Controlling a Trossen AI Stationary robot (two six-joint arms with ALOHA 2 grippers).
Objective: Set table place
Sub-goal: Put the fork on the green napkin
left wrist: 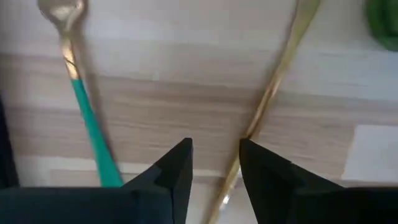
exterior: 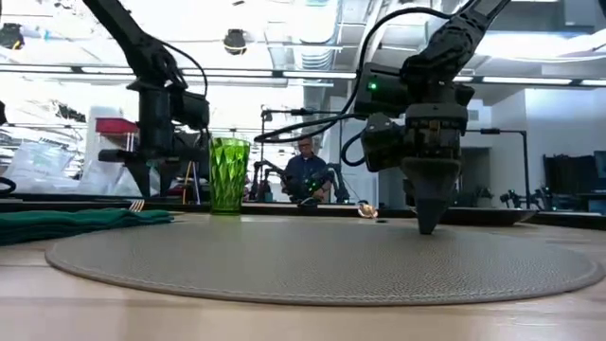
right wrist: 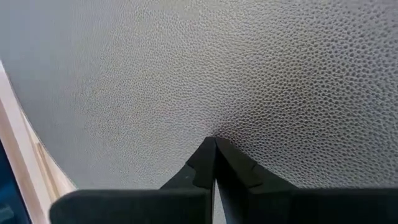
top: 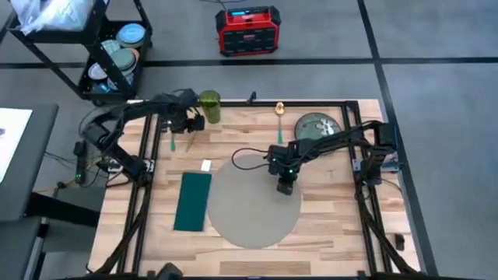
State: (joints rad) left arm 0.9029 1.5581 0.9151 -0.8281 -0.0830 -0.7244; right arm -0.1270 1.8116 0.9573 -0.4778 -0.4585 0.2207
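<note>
We see lots of bare room on the big round grey mat (top: 249, 214); only the right gripper (top: 285, 187) stands on it, and the tall green glass (top: 210, 107) stands off it.

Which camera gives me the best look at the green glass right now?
The low view: the green glass stands upright and unobstructed on the table, its faceted sides clear. The high view shows only its rim from above, beside the left gripper. The left wrist view catches just a green edge; the right wrist view shows none.

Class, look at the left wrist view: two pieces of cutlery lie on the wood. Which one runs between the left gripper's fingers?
The all-gold utensil runs between the left gripper fingers. The green-handled utensil lies off to one side.
</note>
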